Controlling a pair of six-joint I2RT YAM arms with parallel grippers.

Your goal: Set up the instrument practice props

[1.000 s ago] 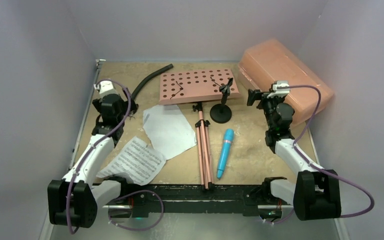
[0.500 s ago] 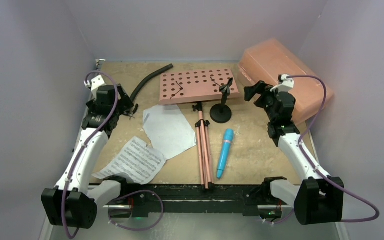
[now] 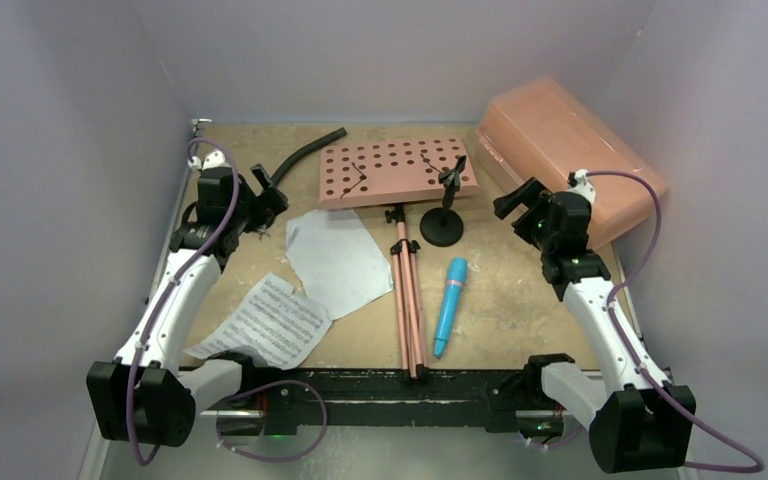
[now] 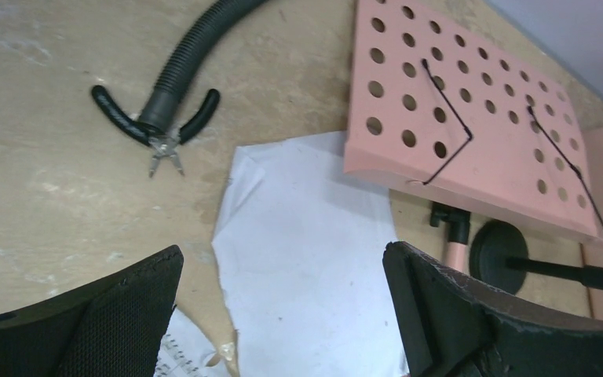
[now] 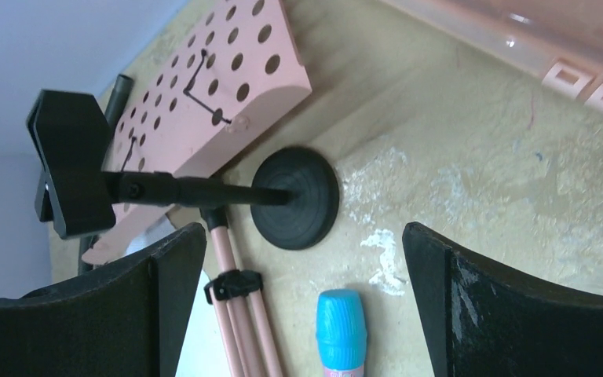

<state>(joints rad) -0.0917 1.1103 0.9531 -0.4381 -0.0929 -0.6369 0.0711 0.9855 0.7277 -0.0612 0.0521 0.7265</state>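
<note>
The pink perforated music stand [image 3: 398, 172] lies flat mid-table, its folded tripod legs [image 3: 408, 300] pointing at me. A blank white page [image 3: 338, 258] and a printed sheet-music page [image 3: 270, 320] lie to its left. The blue microphone [image 3: 450, 305] lies right of the legs. The black mic stand [image 3: 443, 225] stands upright by the desk's right corner. My left gripper [image 3: 270, 198] hovers open above the blank page [image 4: 314, 259]. My right gripper [image 3: 515, 200] hovers open, with the mic stand's base [image 5: 294, 196] and the microphone's head [image 5: 341, 326] ahead of it. Neither holds anything.
A curved black hose [image 3: 305, 155] lies at the back left, with small black-handled pliers [image 4: 157, 126] at its end. A large translucent pink box [image 3: 570, 150] fills the back right corner. Grey walls enclose the table on three sides.
Both arms have moved: the left gripper rightward near the hose's end, the right gripper slightly nearer and lower. Both stayed open; no object moved.
</note>
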